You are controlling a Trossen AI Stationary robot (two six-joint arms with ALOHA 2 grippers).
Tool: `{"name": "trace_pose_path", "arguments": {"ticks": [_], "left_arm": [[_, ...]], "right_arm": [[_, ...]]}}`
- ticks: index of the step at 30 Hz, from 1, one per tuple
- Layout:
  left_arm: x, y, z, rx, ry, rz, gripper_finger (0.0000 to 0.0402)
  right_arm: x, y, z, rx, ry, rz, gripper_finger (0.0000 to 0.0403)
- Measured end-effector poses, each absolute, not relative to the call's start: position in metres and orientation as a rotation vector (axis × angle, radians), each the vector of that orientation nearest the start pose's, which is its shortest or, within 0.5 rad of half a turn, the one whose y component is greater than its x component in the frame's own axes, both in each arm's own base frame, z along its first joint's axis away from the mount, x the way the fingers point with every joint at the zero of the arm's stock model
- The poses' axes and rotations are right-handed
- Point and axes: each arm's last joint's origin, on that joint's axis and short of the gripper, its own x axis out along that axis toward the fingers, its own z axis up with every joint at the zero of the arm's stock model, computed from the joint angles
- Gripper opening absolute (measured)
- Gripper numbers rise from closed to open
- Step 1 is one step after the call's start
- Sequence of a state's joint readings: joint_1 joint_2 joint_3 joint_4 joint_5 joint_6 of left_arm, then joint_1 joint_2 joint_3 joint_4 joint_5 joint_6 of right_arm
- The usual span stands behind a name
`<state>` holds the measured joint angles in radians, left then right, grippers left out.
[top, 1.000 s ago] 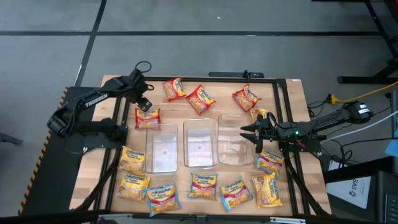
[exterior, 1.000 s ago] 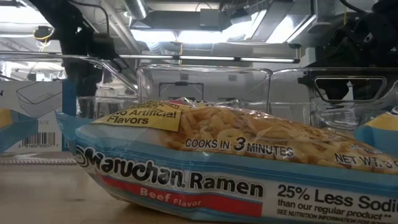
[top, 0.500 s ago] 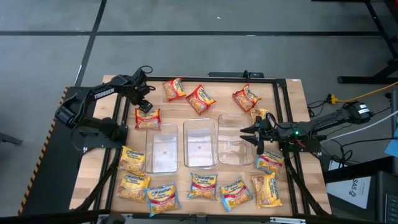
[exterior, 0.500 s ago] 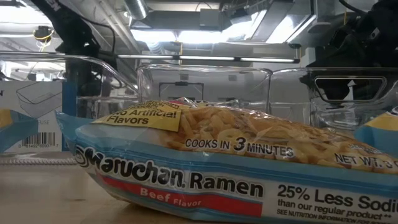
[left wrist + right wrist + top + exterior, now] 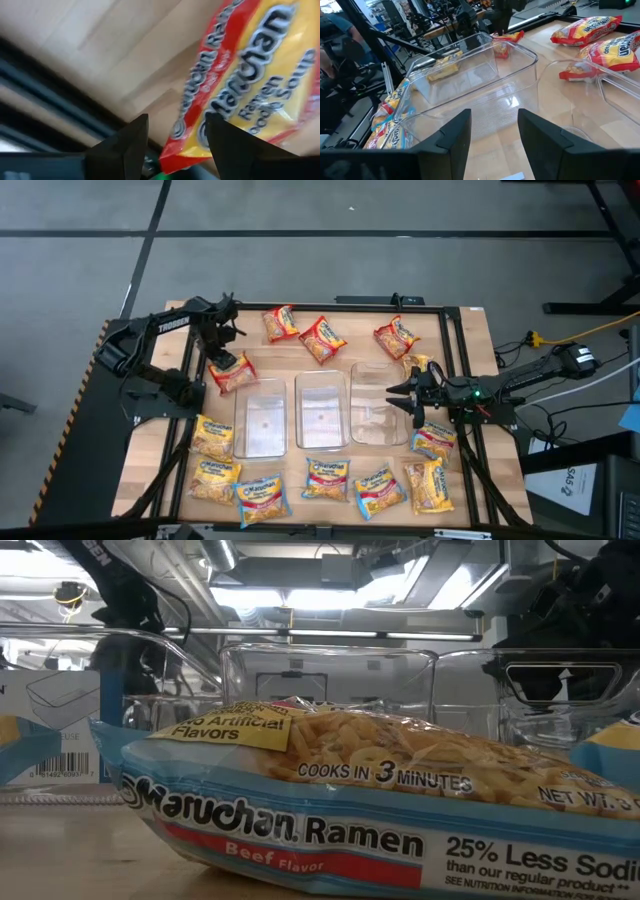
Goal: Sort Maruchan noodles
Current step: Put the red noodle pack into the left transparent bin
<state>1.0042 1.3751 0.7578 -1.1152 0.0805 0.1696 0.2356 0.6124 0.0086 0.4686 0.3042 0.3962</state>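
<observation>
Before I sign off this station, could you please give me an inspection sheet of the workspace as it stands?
Surface: wooden table, black frame rails around it.
Job's things: Maruchan noodles packets along far and near edges; red packet beside left bin; all three clear bins look empty.
Clutter: nothing seen.
Grippers: left end effector open, over the red packet, one finger beside its corner; right end effector open over right bin, holding nothing.
Cables: yellow cable and dark cables right of the table.
Surroundings: grey floor; a person at the workbenches beyond.

Red-and-yellow ramen packet (image 5: 240, 85), blue-edged packet (image 5: 400, 810), clear bins (image 5: 322, 412)
</observation>
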Motion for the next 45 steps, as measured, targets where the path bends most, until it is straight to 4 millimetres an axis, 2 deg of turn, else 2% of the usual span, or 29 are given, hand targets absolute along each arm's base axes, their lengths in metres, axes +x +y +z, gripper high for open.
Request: {"name": "trace_pose_path", "arguments": {"ticks": [6,13,17,23,26,31,36,39,45], "left_arm": [[0.106,0.155,0.175,-0.849,1.469,0.401,0.0192],[0.106,0.155,0.175,-0.844,1.474,0.407,0.0182],[0.106,0.155,0.175,-0.844,1.474,0.408,0.0141],[0.106,0.156,0.175,-0.839,1.473,0.415,0.0044],[0.105,0.157,0.174,-0.834,1.502,0.492,0.0007],[0.102,0.160,0.174,-0.746,1.577,0.632,0.0001],[0.113,0.171,0.173,-0.654,1.452,0.678,0.0001],[0.123,0.174,0.174,-0.649,1.338,0.625,0.0001],[0.139,0.167,0.179,-0.629,1.224,0.501,0.0000]], "right_arm": [[0.133,0.023,0.153,0.359,0.115,-0.093,0.0167],[0.133,0.023,0.153,0.359,0.115,-0.092,0.0167],[0.133,0.023,0.153,0.359,0.115,-0.092,0.0167],[0.133,0.023,0.153,0.359,0.115,-0.091,0.0167],[0.133,0.023,0.153,0.359,0.115,-0.091,0.0167],[0.132,0.023,0.151,0.354,0.132,-0.094,0.0167],[0.132,0.023,0.147,0.341,0.174,-0.104,0.0167],[0.131,0.023,0.145,0.336,0.189,-0.107,0.0167],[0.131,0.023,0.145,0.335,0.194,-0.109,0.0167]]}}
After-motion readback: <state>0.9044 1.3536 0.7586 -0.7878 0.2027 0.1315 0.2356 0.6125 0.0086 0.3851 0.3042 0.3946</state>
